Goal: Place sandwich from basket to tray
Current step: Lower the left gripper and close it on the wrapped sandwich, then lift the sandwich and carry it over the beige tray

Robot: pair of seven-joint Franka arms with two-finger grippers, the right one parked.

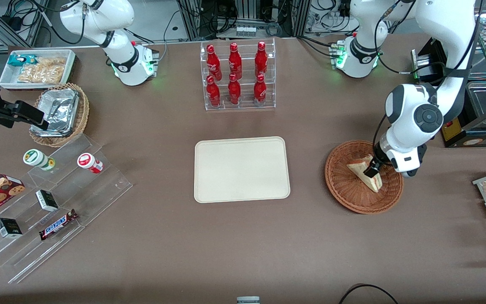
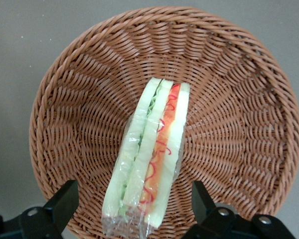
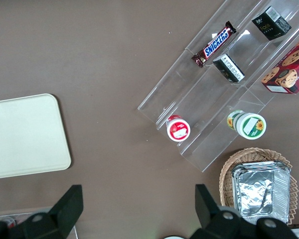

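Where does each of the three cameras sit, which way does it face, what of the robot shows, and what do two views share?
Front view: high, facing the table; both arms show, the gripper open over the wrapped triangular sandwich.
Left wrist view: looks down past the fingers at the sandwich in the reddish-brown wicker basket.
Right wrist view: looks down on the cream rectangular tray.
Front and left wrist views share basket and sandwich.

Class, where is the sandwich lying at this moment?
The sandwich lies in the basket, toward the working arm's end of the table, beside the tray. The open tool straddles it, not yet closed.
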